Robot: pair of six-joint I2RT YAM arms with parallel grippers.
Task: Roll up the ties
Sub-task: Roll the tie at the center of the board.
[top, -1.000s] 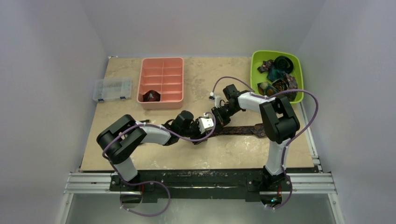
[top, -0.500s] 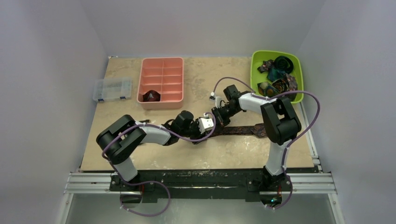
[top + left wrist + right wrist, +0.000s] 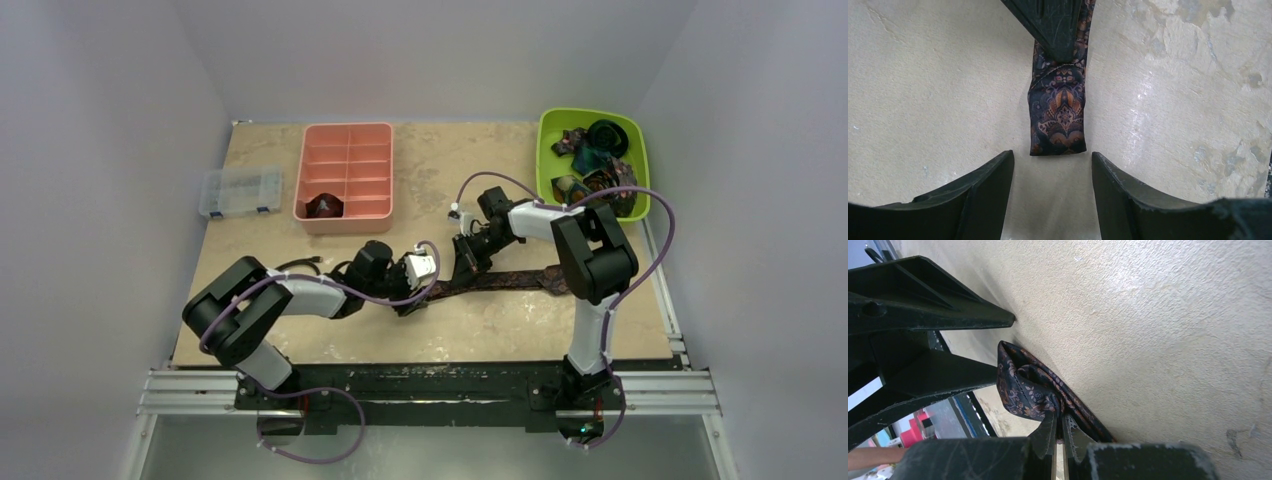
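- The table (image 3: pixel 500 330) was a beige, stone-mottled slab, boxed in by plain grey walls on three sides. A metal rail (image 3: pixel 670 392) ran along its near edge, behind both pincers.
- The left pincer (image 3: pixel 1052 156) lay low over the slab with its jaws standing apart and nothing between them. Only bare slab showed in the gap.
- The tie (image 3: pixel 1058 120), dark with an orange and purple pattern, lay as a flat strip. Its squared end sat just ahead of the left pincer's tips, apart from them.
- The right pincer (image 3: pixel 1059 415) came down just beyond that end, its jaws closed tight on a raised fold of the tie. The rest of the strip ran along the slab to that pincer's right.
- Far beyond the left pincer and to its left stood a pink tray (image 3: pixel 347 225), with one coil (image 3: pixel 325 207) in its nearest left compartment. A clear box (image 3: pixel 238 191) lay further left still, at the slab's left edge.
- Beyond the right pincer and to its right, a green bin (image 3: pixel 546 150) in the far right corner held several bin coils (image 3: pixel 600 160).
- A thin black cable (image 3: pixel 300 264) lay on the slab well to the left of the left pincer, beside that arm.
- A broad stretch of bare slab lay beyond both pincers, between tray and bin. Another stretch ran nearer than the pincers, up to the rail.
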